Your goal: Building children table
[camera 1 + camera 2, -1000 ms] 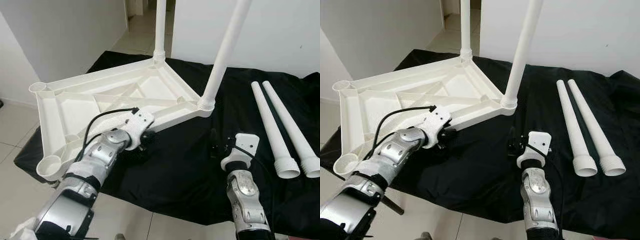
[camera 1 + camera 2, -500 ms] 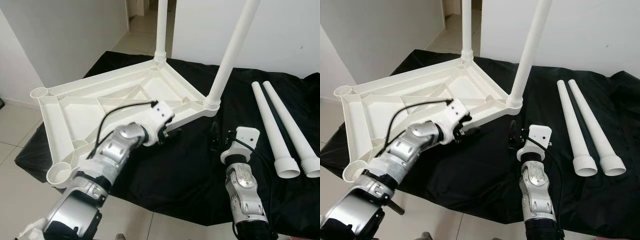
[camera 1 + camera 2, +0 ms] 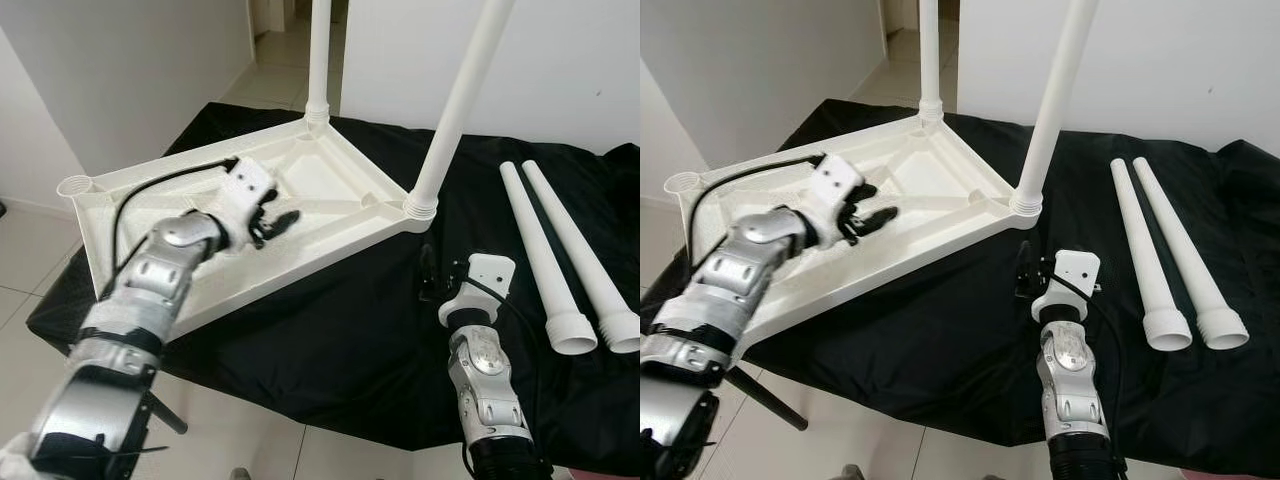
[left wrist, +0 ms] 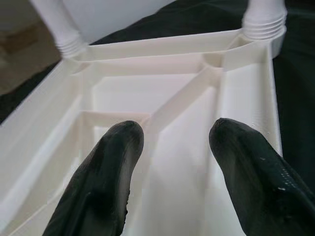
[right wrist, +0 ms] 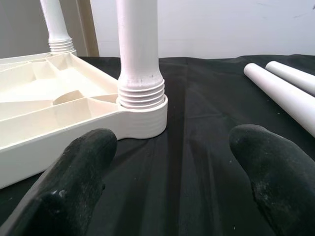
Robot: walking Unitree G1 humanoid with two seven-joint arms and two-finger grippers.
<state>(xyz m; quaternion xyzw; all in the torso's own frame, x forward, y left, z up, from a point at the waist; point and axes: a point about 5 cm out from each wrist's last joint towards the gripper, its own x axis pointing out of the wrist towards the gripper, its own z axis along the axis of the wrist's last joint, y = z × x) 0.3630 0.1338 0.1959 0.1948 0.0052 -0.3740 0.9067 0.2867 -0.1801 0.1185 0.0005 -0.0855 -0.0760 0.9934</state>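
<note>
Left hand (image 3: pixel 268 222) hung over the ribbed underside of the one white tabletop (image 3: pixel 330 185), in the left-centre of the head views, its two black fingers (image 4: pixel 110 172) spread apart with nothing between them. That tabletop lay upside down on a black cloth (image 3: pixel 350 330) covering the table, its left edge jutting past the cloth. Two white legs were already screwed into its corner sockets: one (image 3: pixel 318 55) at the upper middle of the frame, one (image 3: pixel 455 110) right of it. Two more loose legs (image 3: pixel 545 255) lay side by side on the cloth at the right, just beside each other. Right hand (image 3: pixel 428 285) rested low in the centre, near the nearer fitted leg's socket (image 5: pixel 142 105), its fingers (image 5: pixel 78 182) wide apart and holding nothing.
</note>
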